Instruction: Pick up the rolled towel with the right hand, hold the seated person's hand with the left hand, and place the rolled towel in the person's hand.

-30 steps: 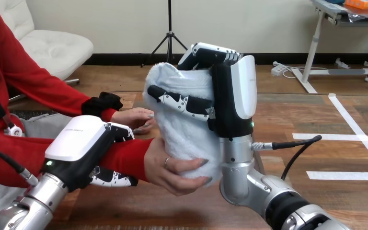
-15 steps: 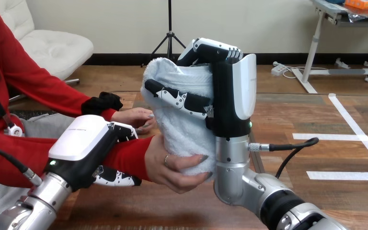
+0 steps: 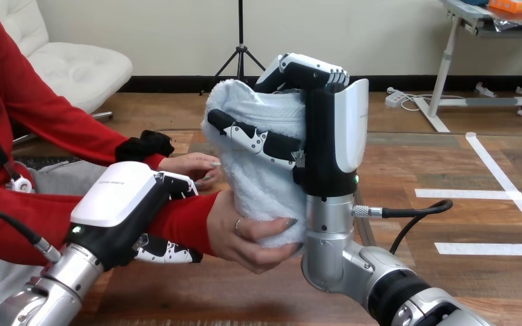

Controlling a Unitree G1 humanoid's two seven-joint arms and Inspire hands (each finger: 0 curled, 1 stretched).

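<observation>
Under the rolled towel the person's hand cups its end, left hand wrapped round their wrist; right hand grips the towel's side, with only the release left

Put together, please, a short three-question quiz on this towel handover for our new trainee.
1. True or false: the right hand has its fingers curled round the rolled towel.
2. Where does the person's hand touch the towel? A) at its top end B) at its lower end C) nowhere
3. Fill in: the left hand has its fingers curled round the person's red-sleeved ____.

Key: 1 true; 2 B; 3 wrist
</observation>
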